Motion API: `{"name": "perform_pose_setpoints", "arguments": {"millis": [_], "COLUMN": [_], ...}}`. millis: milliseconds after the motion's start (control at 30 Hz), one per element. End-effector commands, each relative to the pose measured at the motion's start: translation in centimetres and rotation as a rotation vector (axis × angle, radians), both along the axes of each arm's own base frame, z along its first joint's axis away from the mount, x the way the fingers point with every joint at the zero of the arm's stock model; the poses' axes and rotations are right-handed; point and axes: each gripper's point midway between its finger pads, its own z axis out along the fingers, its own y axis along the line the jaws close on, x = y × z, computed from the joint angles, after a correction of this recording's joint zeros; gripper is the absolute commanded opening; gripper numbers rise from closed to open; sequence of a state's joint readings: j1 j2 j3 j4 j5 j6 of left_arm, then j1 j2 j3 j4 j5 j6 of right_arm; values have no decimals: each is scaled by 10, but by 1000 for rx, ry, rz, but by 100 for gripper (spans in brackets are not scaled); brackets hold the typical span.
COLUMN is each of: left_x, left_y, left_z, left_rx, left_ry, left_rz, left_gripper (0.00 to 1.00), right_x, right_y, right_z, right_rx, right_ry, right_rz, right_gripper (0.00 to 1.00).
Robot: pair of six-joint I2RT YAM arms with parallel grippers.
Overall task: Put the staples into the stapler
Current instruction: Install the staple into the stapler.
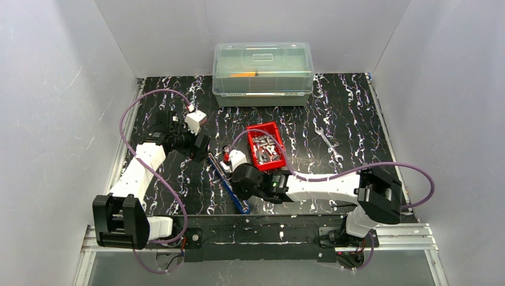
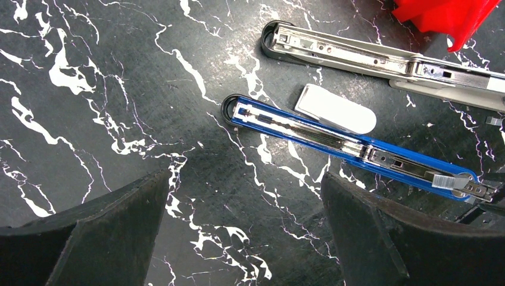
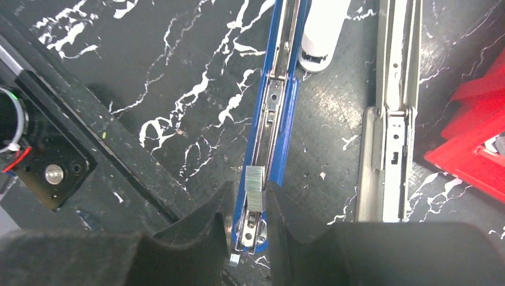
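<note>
A blue stapler (image 1: 229, 187) (image 2: 351, 146) (image 3: 280, 101) lies opened out flat on the black marbled table, its metal channel facing up. A short silvery strip of staples (image 3: 255, 187) (image 2: 442, 182) rests on the channel at the front end. My right gripper (image 3: 250, 192) (image 1: 233, 182) straddles that end, slightly open, with a gap between its left finger and the strip. A tiny staple piece (image 3: 234, 258) lies by the left finger. My left gripper (image 2: 244, 179) (image 1: 199, 146) hovers wide open beyond the stapler's far tip, holding nothing.
A second, grey stapler (image 2: 381, 56) (image 3: 396, 89) lies open beside the blue one, with a white plastic piece (image 2: 336, 108) (image 3: 321, 30) between them. A red bin (image 1: 256, 128) (image 3: 476, 137) holds grey metal pieces. A wrench (image 1: 328, 143) and a clear lidded box (image 1: 262, 71) sit farther back.
</note>
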State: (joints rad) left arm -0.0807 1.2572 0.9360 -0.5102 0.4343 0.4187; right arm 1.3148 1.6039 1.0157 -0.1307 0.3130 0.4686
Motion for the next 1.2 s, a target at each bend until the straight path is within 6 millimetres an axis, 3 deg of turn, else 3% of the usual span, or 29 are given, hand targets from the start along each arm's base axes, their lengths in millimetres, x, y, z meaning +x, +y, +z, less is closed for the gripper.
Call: {"name": "perform_pose_setpoints", "arguments": {"millis": [0,300,900,1033,1167], "left_x": [6,5,5,8,0], "left_y": [-3,1,10,9,4], "left_z": [15,7,-25,-28,-43], "left_rx": [-19,1,87,85,93], "left_ry": [-25,-26,-5,0,21], "left_rz": [-9,-6,-86,-88,-235], "left_gripper": [99,99,99,99,99], "right_x": [8,9,2,7,18], "right_y": [-6,-12,-8,-15,-25], "right_z": [10,-17,-28,-18,13], "right_rx": [38,-61,-85,-75,-30], "right_ry": [-21,10,39,19,-12], "right_rz": [-47,-70,-26,-51,-87], "right_gripper": [32,17,16,24,39]}}
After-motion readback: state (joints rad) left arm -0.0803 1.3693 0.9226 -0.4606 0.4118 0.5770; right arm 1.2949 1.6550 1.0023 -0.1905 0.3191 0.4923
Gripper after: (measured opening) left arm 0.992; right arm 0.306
